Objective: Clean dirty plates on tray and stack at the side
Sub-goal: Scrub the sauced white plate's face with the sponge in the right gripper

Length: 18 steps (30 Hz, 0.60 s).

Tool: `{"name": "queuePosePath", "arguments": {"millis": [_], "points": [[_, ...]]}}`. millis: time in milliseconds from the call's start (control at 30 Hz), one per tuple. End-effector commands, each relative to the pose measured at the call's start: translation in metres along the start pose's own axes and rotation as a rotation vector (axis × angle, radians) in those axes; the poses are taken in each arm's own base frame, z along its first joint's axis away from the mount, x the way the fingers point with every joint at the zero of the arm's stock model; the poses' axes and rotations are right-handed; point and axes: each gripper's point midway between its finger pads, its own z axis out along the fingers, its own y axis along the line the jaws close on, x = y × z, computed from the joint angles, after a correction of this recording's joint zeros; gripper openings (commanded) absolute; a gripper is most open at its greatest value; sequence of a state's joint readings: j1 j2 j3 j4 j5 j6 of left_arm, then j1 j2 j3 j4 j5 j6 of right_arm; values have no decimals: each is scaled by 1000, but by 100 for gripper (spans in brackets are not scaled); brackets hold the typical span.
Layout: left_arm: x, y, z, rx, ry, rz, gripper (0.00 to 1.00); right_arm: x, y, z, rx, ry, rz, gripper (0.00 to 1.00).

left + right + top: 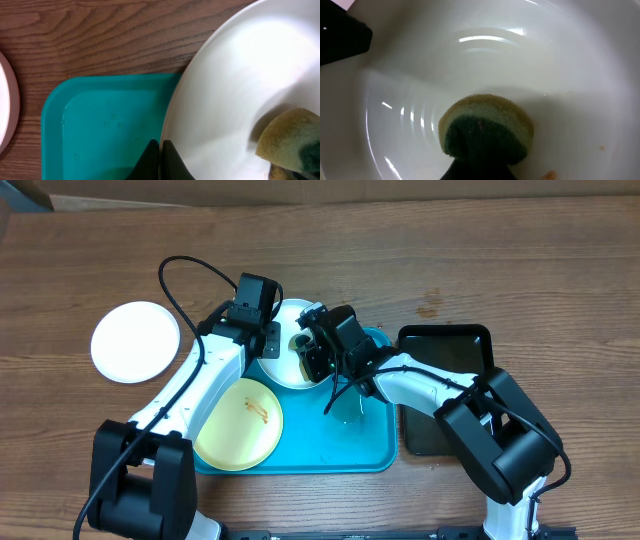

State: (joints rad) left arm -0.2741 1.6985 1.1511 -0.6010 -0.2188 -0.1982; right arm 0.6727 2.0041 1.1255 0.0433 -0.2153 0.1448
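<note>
Plate (240, 75) under sponge (487, 125), seemingly over tray (325, 448)

The left arm (200, 380) extends from the lower left of the overhead view to upper centre. The left gripper (268, 342) has its fingers (150, 160) closed on the rim of a white plate (240, 75). The right arm (420, 385) reaches from lower right toward centre. The right gripper (310, 352) is closed on a sponge (487, 125).
</note>
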Motion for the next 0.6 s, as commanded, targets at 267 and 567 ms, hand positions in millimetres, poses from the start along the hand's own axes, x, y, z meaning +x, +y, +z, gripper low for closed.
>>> {"name": "queuePosePath", "arguments": {"millis": [267, 567], "points": [[-5, -5, -2, 14, -11, 50, 4, 3, -35, 3, 188, 12, -232, 4], [-4, -5, -2, 13, -9, 52, 4, -11, -49, -1, 211, -32, -243, 4]]}}
